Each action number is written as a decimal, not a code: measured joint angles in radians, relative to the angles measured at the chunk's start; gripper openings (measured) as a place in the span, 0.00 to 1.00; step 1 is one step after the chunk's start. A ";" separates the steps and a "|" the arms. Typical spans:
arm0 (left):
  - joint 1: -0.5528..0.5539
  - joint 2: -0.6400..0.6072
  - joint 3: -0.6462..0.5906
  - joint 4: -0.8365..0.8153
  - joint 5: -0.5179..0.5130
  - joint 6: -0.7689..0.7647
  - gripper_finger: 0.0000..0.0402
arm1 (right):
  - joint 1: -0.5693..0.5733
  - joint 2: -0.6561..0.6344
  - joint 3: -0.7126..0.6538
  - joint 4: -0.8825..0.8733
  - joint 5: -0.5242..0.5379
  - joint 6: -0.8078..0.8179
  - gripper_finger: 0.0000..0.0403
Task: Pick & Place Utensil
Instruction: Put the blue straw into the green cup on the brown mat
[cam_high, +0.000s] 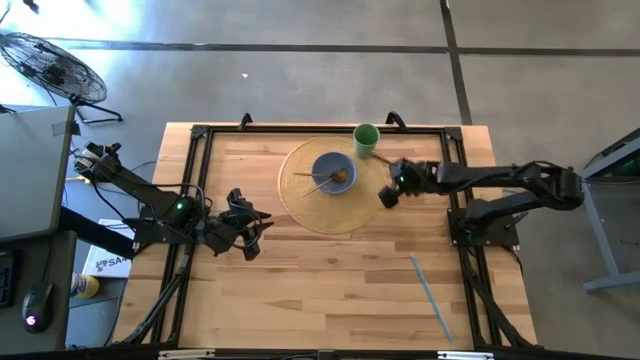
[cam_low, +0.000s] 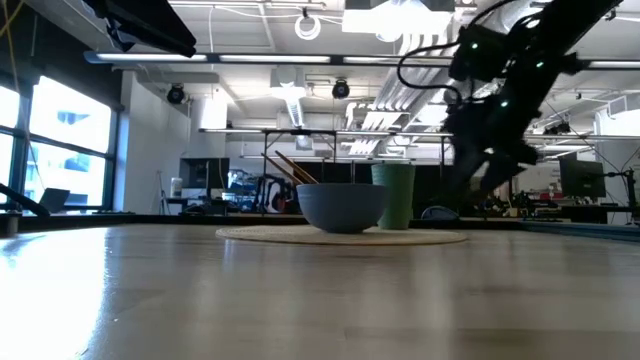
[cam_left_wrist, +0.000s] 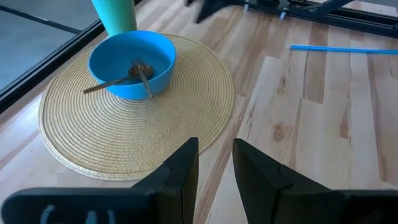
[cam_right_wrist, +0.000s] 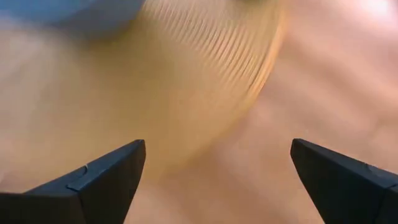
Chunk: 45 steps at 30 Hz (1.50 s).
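A blue bowl stands on a round woven mat. Two brown utensils lie in the bowl, their handles leaning on its rim. A green cup stands at the mat's far edge. My right gripper is open above the mat's right edge, right of the bowl, holding nothing. In the right wrist view its fingers stand wide apart over the mat. My left gripper waits left of the mat, its fingers a narrow gap apart.
A light blue straw lies on the table's right near part. A black frame runs around the table's edges. Bare wood lies near of the mat. A fan stands on the floor beyond the table's left far corner.
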 joint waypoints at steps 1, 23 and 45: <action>0.000 0.000 0.000 -0.001 0.000 0.000 0.24 | 0.031 -0.018 0.000 -0.056 -0.024 0.039 0.98; 0.000 0.000 0.000 -0.007 0.049 0.004 0.24 | 0.803 0.047 0.065 -0.455 -0.299 1.085 0.80; 0.000 0.000 0.000 -0.005 0.109 0.004 0.24 | 0.861 0.254 0.067 -0.335 -0.313 1.180 0.46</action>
